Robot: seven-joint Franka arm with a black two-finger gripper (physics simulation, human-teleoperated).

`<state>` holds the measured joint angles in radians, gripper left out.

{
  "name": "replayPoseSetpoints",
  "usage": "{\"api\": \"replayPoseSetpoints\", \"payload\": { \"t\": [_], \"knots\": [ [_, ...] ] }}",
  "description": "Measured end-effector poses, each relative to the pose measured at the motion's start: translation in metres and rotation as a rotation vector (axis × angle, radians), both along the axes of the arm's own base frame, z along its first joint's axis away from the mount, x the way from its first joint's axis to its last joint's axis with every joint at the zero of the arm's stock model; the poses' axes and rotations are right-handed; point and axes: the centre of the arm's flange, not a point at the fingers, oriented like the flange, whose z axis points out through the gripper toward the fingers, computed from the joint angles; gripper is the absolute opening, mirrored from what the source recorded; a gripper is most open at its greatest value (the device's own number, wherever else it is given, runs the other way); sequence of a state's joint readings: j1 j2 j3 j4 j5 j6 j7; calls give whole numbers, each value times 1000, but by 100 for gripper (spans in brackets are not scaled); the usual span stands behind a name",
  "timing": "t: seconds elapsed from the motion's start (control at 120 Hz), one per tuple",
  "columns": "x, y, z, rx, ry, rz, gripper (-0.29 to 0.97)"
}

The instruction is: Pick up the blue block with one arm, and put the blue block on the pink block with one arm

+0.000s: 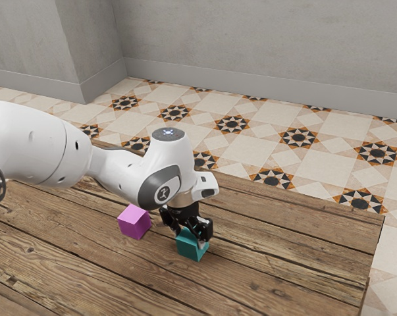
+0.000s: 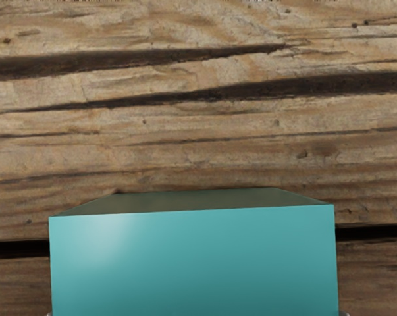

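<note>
Hand (image 1: 191,232) down on blue block (image 1: 189,249), block directly beneath; cannot tell whether grip closed or slack. Block sits on wooden surface (image 1: 66,276). Pink block (image 1: 133,221) near, toward exterior view's left, not touching: carry goes that way

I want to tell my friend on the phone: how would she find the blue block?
Start at the wooden table and follow the white arm down to its black gripper. The blue block sits right beneath the gripper. It is teal-blue, while its neighbour, toward the exterior view's left, is a pink block.
</note>
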<state>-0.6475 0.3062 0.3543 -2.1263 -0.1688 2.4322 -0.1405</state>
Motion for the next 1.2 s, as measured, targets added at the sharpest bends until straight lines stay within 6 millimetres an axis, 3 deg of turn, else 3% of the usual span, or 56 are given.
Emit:
{"api": "replayPoseSetpoints", "payload": {
  "t": [0.633, 1.025, 1.2],
  "knots": [
    [0, 0, 17, -14, -21, 6, 34],
    [1, 8, 68, -44, -75, 17, 29],
    [2, 24, 87, -36, -84, 27, 29]
  ]
}}
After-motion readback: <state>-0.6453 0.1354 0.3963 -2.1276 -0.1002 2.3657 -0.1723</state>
